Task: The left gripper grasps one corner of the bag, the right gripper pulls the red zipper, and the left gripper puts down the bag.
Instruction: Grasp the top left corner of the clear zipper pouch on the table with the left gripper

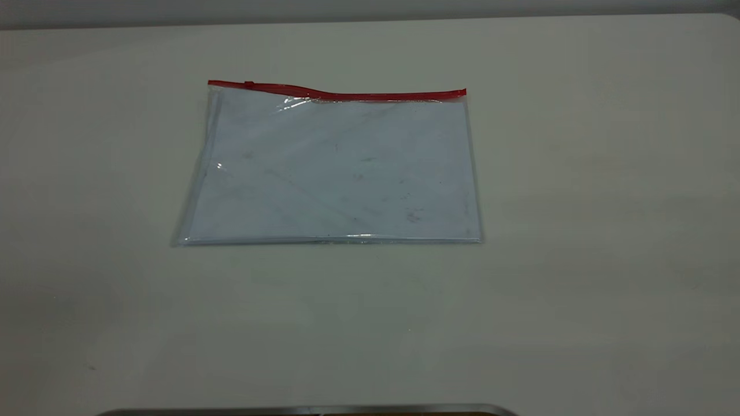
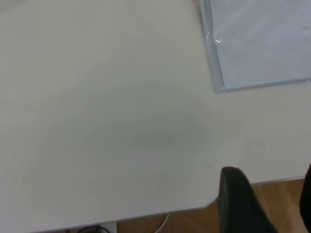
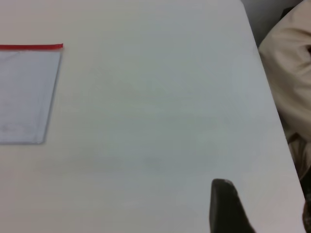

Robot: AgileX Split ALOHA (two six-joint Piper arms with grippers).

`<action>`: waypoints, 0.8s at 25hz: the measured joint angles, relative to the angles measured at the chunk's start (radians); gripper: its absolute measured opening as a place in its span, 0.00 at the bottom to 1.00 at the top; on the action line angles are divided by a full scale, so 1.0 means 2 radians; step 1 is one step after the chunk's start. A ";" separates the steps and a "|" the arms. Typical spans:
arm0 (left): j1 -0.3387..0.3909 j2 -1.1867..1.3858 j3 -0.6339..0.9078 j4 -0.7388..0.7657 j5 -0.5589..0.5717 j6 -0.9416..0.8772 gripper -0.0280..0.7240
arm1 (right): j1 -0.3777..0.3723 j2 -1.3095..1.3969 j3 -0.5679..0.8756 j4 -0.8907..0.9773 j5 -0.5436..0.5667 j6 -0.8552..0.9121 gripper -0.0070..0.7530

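Hands, left (image 2: 265, 204) and right (image 3: 228, 206), hang back over the near bench (image 1: 578, 289) edge, both part open, while farther off the bag (image 1: 335, 173) lies flat, red zipper (image 1: 347, 95) along its far edge, awaiting a corner grasp.

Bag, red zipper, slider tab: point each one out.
bag (image 1: 335, 173), exterior view, middle of the clear panel over the white sheets.
red zipper (image 1: 370, 96), exterior view, middle of the red strip on the far edge.
slider tab (image 1: 249, 85), exterior view, small red bump near the strip's left end.
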 joint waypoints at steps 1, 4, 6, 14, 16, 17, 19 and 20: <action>0.000 0.002 0.000 0.003 0.000 -0.003 0.53 | 0.000 0.000 0.000 0.005 0.000 0.000 0.55; 0.000 0.037 -0.006 0.023 -0.001 -0.028 0.53 | 0.000 0.008 0.000 0.048 -0.001 -0.014 0.55; 0.000 0.080 -0.014 0.039 -0.007 -0.042 0.53 | 0.000 0.042 0.000 0.085 -0.007 -0.032 0.55; 0.000 0.315 -0.049 0.011 -0.146 -0.047 0.54 | 0.000 0.289 -0.008 0.153 -0.150 -0.157 0.60; 0.000 0.371 -0.058 -0.003 -0.185 -0.036 0.57 | 0.000 0.359 -0.016 0.190 -0.196 -0.204 0.64; 0.000 0.402 -0.064 -0.009 -0.206 -0.026 0.59 | 0.000 0.393 -0.022 0.216 -0.219 -0.228 0.66; 0.000 0.462 -0.076 -0.022 -0.242 -0.004 0.64 | 0.000 0.455 -0.042 0.278 -0.251 -0.294 0.68; 0.000 0.486 -0.083 -0.029 -0.255 0.006 0.67 | 0.002 0.489 -0.053 0.315 -0.263 -0.332 0.69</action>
